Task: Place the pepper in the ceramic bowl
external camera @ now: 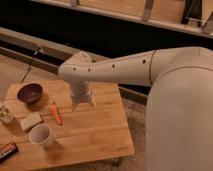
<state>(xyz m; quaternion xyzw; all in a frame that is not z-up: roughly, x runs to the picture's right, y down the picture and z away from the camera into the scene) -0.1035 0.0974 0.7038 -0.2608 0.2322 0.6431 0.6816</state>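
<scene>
The pepper point(56, 114), slim and orange-red, lies on the wooden table point(95, 135) left of centre. The ceramic bowl point(29, 92), dark maroon and round, sits at the table's back left, apart from the pepper. My gripper point(82, 104) hangs from the white arm above the table, a little to the right of the pepper, pointing down. Nothing shows in it.
A white cup point(41, 135) stands near the front left. A pale beige block point(30, 121) lies left of the pepper. A small container point(6, 115) and a dark snack bar point(7, 148) sit at the left edge. My white arm point(175, 100) fills the right side.
</scene>
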